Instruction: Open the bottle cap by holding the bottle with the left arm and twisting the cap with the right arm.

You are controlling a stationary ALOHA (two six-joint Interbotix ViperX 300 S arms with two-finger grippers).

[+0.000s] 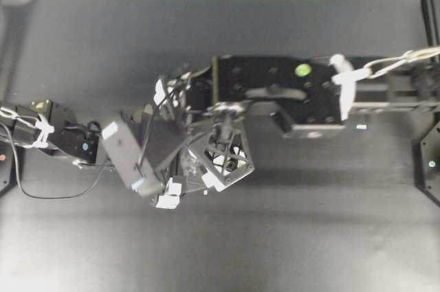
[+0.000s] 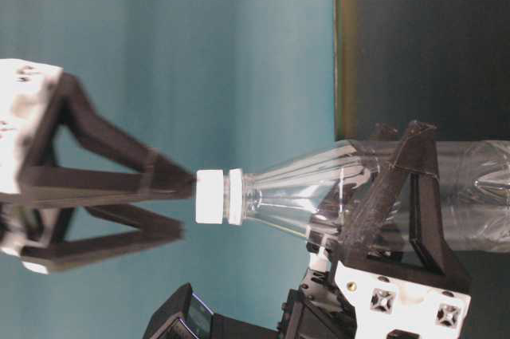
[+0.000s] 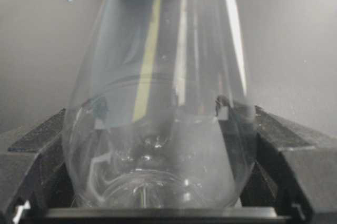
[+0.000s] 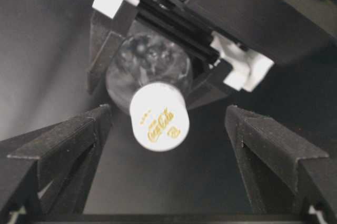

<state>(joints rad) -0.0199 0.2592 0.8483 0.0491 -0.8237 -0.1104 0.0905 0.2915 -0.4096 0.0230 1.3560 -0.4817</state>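
The clear bottle [image 3: 158,92] stands upright on the table, shown sideways in the table-level view [image 2: 303,195]. My left gripper [image 3: 158,145] is shut on its round body, a finger [image 3: 287,145] on each side; it also shows in the table-level view [image 2: 386,203] and from overhead [image 1: 185,144]. The white bottle cap [image 4: 159,124] with gold lettering points at my right gripper [image 4: 168,116]. That gripper is open, its fingers [image 4: 68,145] either side of the cap with gaps showing. In the table-level view the cap [image 2: 211,195] sits at the right gripper's [image 2: 185,207] fingertips.
The dark table [image 1: 309,237] lies under both arms. The right arm's broad plate [image 1: 275,93] reaches in from the right and the left arm's cable [image 1: 41,192] loops at the left. A small white scrap [image 1: 361,127] lies on the table.
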